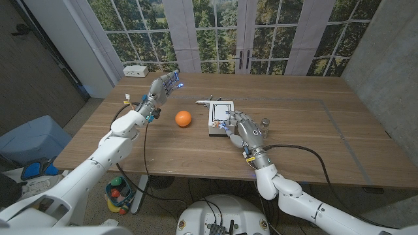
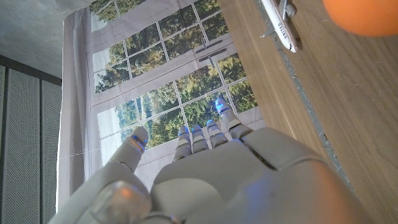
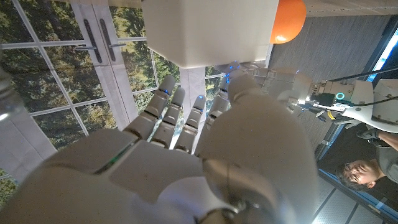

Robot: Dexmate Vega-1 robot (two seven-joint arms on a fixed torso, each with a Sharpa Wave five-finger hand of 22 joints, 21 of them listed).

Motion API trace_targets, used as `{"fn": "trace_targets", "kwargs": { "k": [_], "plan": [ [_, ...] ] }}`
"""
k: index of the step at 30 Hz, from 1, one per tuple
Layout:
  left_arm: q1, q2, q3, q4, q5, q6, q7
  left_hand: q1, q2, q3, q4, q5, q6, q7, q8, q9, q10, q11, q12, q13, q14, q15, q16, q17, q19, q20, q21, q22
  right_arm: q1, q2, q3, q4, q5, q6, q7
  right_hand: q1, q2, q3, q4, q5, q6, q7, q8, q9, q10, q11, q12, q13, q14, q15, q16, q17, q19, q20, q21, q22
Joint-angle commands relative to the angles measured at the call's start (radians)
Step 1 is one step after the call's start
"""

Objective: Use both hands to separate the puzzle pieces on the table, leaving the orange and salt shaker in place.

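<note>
Sitting near the middle of the wooden surface (image 1: 307, 140): a white square puzzle block (image 1: 220, 118), with the right robot hand (image 1: 240, 126) lying over its near right corner, fingers spread across the top and touching it. Not pinching anything as far as the head view shows. Seen from the right wrist view, the same right robot hand (image 3: 186, 155) reaching toward the white block (image 3: 208, 31), fingers apart, the orange (image 3: 287, 20) showing beyond the block's edge.

Resting on the surface just left of the block, well apart from it: the orange (image 1: 183, 118). Standing just right of the right robot hand: a small clear salt shaker (image 1: 265, 123), upright.

Lying at the far left corner of the block: a thin white airplane-shaped piece (image 1: 205, 102), showing in the left wrist view as a small white airplane (image 2: 281, 23) on the wood, with the orange (image 2: 360, 15) near it.

Hovering above the far left part of the surface, clear of everything: the left robot hand (image 1: 164, 86), fingers extended and slightly apart, holding nothing. Same in the left wrist view, left robot hand (image 2: 211, 180) pointing toward the windows (image 2: 174, 81).

Showing at the edge of the right wrist view: a person (image 3: 357, 174).
</note>
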Motion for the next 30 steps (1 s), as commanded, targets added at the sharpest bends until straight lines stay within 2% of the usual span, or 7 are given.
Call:
{"fn": "trace_targets", "kwargs": {
  "k": [1,9,19,23,26,28,30],
  "plan": [
    [-0.006,-0.002,0.002,0.009,-0.004,0.008,-0.005,-0.009,0.011,-0.002,-0.006,0.001,-0.005,-0.001,-0.002,0.006,-0.001,-0.001,0.002,0.003,0.008,-0.031,0.000,0.003,0.009,-0.006,-0.003,0.001,0.013,0.010,-0.005,0.021,0.028,0.047,0.020,-0.006,0.019,-0.006,0.000,0.002,0.048,0.006,0.018,0.004,0.024,-0.007,0.011,-0.001,0.020,-0.177,0.007,0.002,0.001,-0.029,0.010,0.003],
    [-0.009,-0.007,0.003,0.016,0.000,-0.003,-0.006,-0.007,0.010,-0.002,-0.011,0.001,-0.005,-0.001,-0.001,0.006,-0.002,-0.004,0.002,0.003,0.009,-0.031,0.000,0.002,0.011,-0.006,-0.007,0.002,0.014,0.018,0.019,0.013,0.030,0.066,-0.035,-0.007,0.031,-0.005,0.002,0.002,0.040,0.010,0.015,0.005,0.028,-0.009,0.012,-0.002,0.024,-0.177,0.006,0.001,-0.002,-0.034,0.013,0.003],
    [-0.018,-0.011,0.009,0.018,0.021,-0.022,-0.005,0.006,0.003,-0.001,-0.033,0.000,0.007,-0.012,0.003,0.005,0.001,-0.006,0.003,0.003,0.014,-0.033,-0.001,-0.003,0.018,-0.002,-0.015,0.001,0.014,0.024,0.044,0.010,0.032,0.094,-0.095,-0.015,0.046,-0.008,0.009,0.000,0.031,0.020,0.017,0.014,0.030,-0.018,0.012,-0.001,0.022,-0.176,0.005,0.001,-0.012,-0.042,0.016,0.003],
    [-0.021,-0.010,0.013,0.017,0.052,-0.046,0.007,0.033,-0.009,0.001,-0.079,-0.007,0.033,-0.036,0.010,0.005,0.008,-0.005,0.006,0.003,0.023,-0.033,-0.002,-0.005,0.033,0.001,-0.030,0.001,0.013,0.026,0.050,0.010,0.034,0.096,-0.101,-0.016,0.054,-0.009,0.010,-0.003,0.026,0.036,0.020,0.024,0.031,-0.024,0.012,0.001,0.019,-0.178,0.002,0.001,-0.016,-0.047,0.018,0.003],
    [-0.019,-0.005,0.016,0.008,0.070,-0.056,0.015,0.055,-0.008,0.007,-0.110,-0.012,0.043,-0.040,0.011,0.006,0.018,-0.006,0.009,0.004,0.032,-0.029,0.000,-0.005,0.044,0.003,-0.038,0.001,0.012,0.022,0.053,0.010,0.048,0.124,-0.101,-0.016,0.061,-0.010,0.010,-0.006,0.014,0.056,0.022,0.034,0.037,-0.032,0.014,0.002,0.017,-0.179,0.000,0.001,-0.020,-0.050,0.020,0.003],
    [-0.018,-0.002,0.018,0.000,0.081,-0.062,0.020,0.061,-0.008,0.008,-0.118,-0.013,0.047,-0.038,0.012,0.006,0.020,-0.008,0.009,0.004,0.035,-0.030,0.000,-0.005,0.048,0.003,-0.040,0.001,0.011,0.025,0.056,0.011,0.047,0.127,-0.109,-0.012,0.069,-0.007,0.008,-0.005,0.006,0.069,0.026,0.044,0.038,-0.042,0.014,0.003,0.016,-0.182,-0.003,0.000,-0.021,-0.053,0.023,0.003],
    [-0.015,0.001,0.019,-0.009,0.090,-0.066,0.026,0.067,-0.008,0.009,-0.126,-0.015,0.049,-0.038,0.012,0.006,0.023,-0.005,0.010,0.004,0.037,-0.030,0.000,-0.005,0.051,0.005,-0.043,0.001,0.010,0.027,0.060,0.011,0.046,0.129,-0.116,-0.012,0.074,-0.006,0.008,-0.003,-0.002,0.069,0.027,0.050,0.041,-0.045,0.015,0.004,0.016,-0.182,-0.006,-0.002,-0.023,-0.057,0.023,0.003]
  ]
}}
